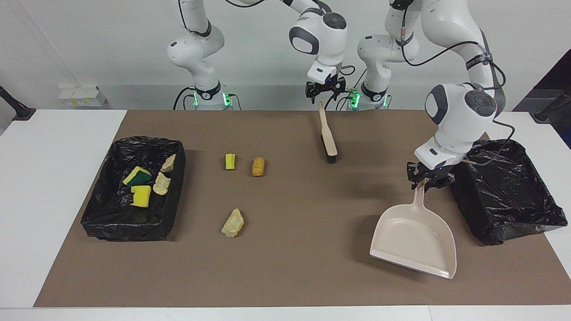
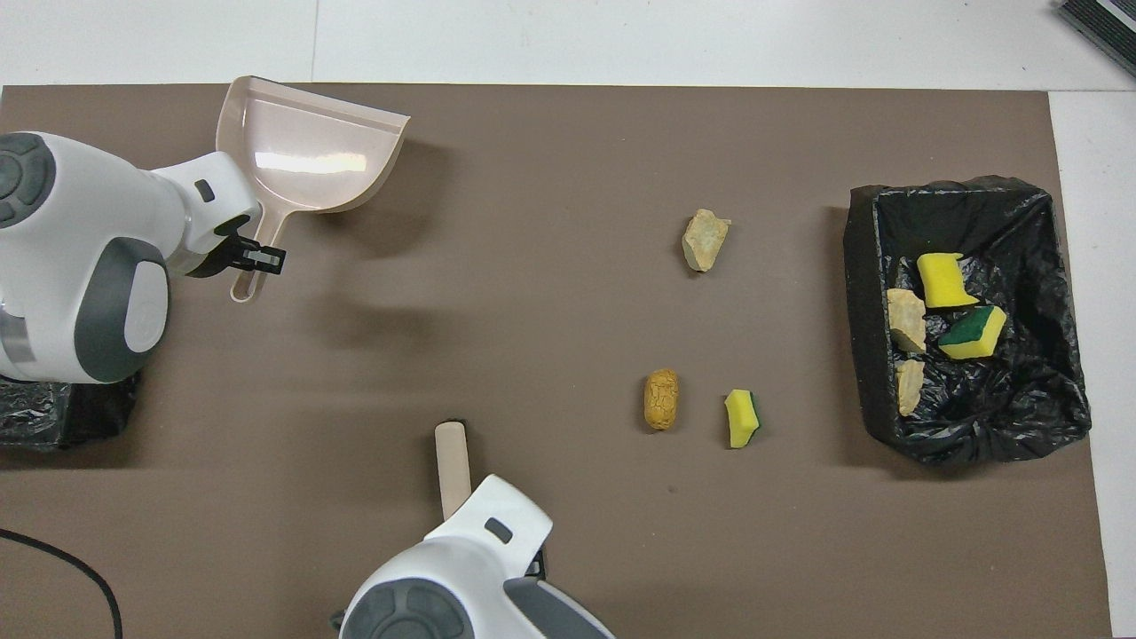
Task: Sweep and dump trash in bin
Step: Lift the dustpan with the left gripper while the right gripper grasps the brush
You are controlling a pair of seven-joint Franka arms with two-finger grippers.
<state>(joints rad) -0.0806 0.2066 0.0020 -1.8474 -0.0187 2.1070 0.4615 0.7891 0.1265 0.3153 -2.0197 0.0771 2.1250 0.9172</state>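
One camera sits high across the table (image 1: 26, 200), facing the two robots and looking down on the whole brown mat (image 1: 290, 267). The second hangs above the robots' end, looking forward and steeply down, closer in. Both share the mat, seen half a turn apart, with both black-lined bins (image 1: 134, 189) (image 2: 967, 319).

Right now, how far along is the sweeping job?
Partly done: four pieces of trash lie in the bin at the right arm's end. In hand: the left gripper holds the dustpan; the right gripper, jaws open, is over the brush. Left: three pieces on the mat.
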